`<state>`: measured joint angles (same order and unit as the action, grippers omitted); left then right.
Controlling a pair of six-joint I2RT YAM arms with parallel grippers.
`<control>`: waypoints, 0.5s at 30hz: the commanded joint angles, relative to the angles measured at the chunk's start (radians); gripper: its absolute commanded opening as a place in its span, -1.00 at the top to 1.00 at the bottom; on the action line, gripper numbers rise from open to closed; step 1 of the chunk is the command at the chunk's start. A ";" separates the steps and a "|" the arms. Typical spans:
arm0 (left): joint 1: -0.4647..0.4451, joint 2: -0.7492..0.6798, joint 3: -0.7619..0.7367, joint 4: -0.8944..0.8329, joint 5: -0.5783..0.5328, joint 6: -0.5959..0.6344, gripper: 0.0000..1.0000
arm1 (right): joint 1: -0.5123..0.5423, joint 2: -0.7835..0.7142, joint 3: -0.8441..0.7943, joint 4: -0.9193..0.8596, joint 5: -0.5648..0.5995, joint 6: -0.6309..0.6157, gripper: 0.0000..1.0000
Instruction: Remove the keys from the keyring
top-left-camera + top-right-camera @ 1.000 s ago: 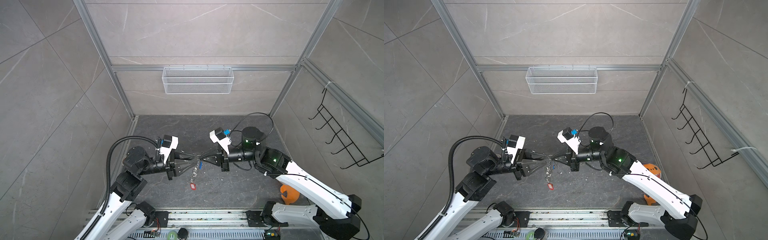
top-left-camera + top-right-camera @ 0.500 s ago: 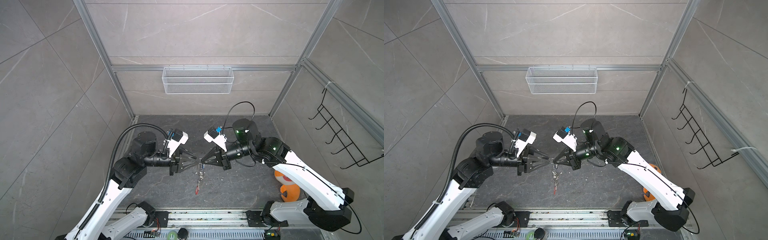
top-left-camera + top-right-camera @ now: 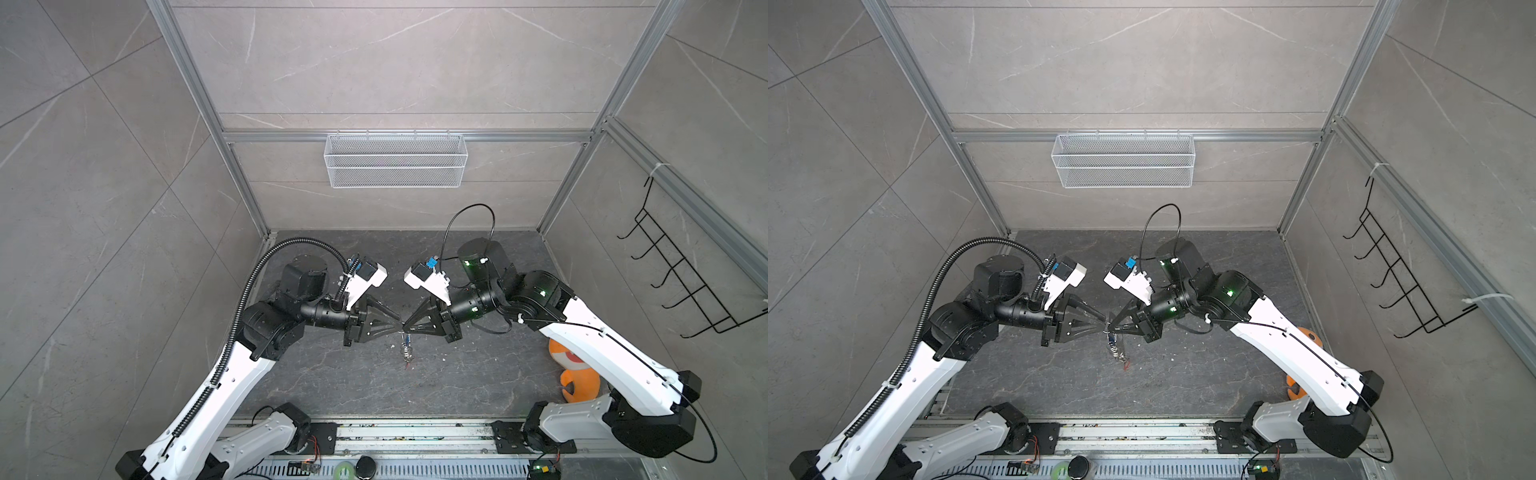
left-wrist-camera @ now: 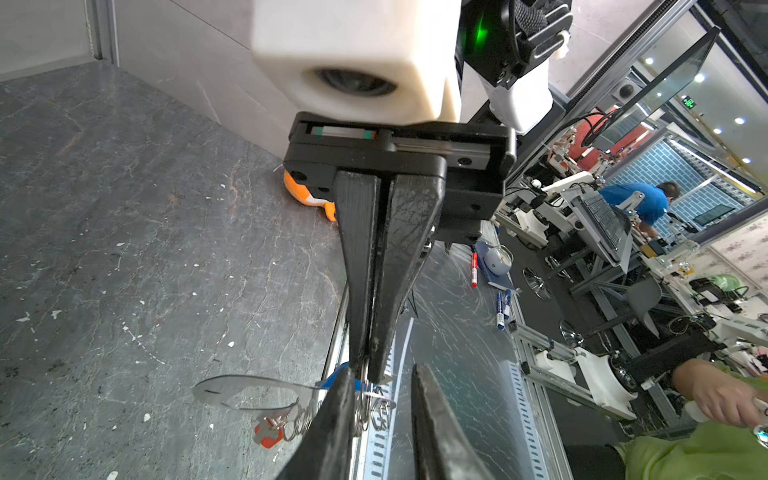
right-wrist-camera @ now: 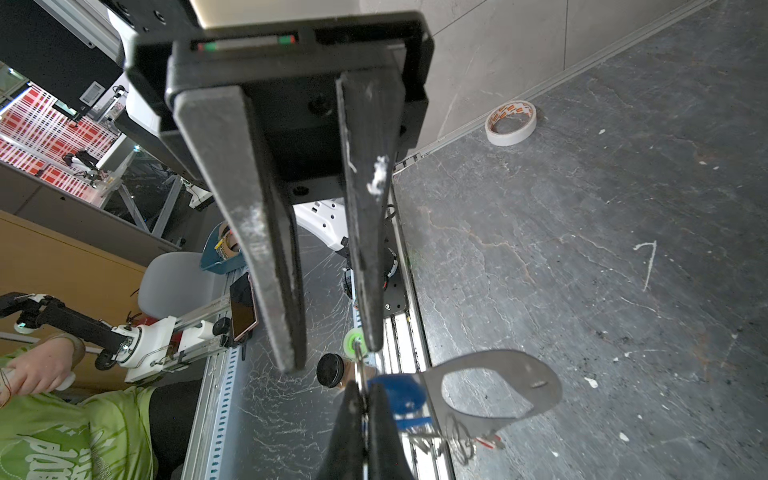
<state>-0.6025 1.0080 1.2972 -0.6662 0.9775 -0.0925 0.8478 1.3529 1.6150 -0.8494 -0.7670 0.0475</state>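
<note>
Hanging above the tabletop (image 3: 332, 374), the keyring (image 5: 544, 388) is pinched by a ring in the closed right tool (image 4: 370, 372); the partly open left tool (image 5: 330, 355) is set tip-to-tip with it, gripping nothing.

1. A white wire basket (image 3: 395, 160) hangs on the back wall, upper centre in both top views.
2. A black hook rack (image 3: 681, 282) is on the side wall, at the right edge.
3. An orange toy (image 3: 579, 384) sits on the dark floor (image 3: 353, 386), lower right, partly hidden.
4. A tape roll (image 5: 510, 137) lies flat at the wall's foot in the right wrist view.
</note>
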 commanded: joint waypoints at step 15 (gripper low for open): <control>-0.002 0.005 0.008 0.050 0.037 -0.004 1.00 | 0.030 0.010 0.056 0.033 0.012 -0.018 1.00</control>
<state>-0.6018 1.0210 1.2972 -0.6647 0.9939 -0.0948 0.8646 1.3579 1.6367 -0.8478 -0.7486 0.0475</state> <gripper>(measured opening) 0.047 0.050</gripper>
